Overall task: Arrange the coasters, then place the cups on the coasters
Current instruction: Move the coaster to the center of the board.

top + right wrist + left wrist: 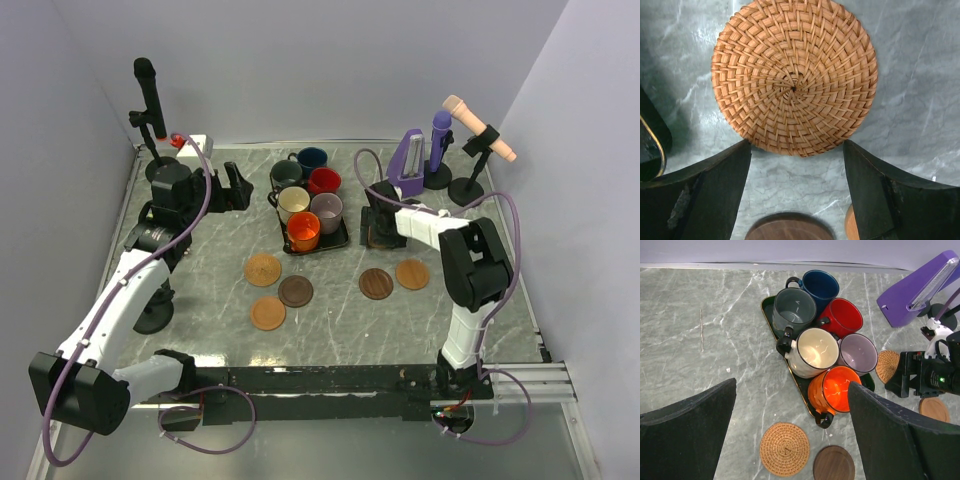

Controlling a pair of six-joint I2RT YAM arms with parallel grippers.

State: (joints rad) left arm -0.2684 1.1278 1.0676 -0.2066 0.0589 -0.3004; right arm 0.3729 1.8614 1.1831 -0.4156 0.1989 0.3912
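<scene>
Six cups stand packed on a black tray [769,310]: navy [821,285], grey-green [794,309], red [846,316], cream [816,351], mauve [858,352] and orange [839,390]. My right gripper [796,150] is low over a woven tan coaster [794,75] just right of the tray, open, its fingertips at the disc's near rim. Other coasters lie in front: tan [263,269], brown [295,291], tan [268,313], brown [376,284], tan [411,274]. My left gripper [235,190] hangs open and empty, high and left of the tray.
A black microphone [147,95] on a stand rises at the back left beside a small red-topped box [180,141]. At the back right stand a purple holder [408,162], a purple microphone [440,135] and a beige microphone [480,125]. Grey walls close in both sides.
</scene>
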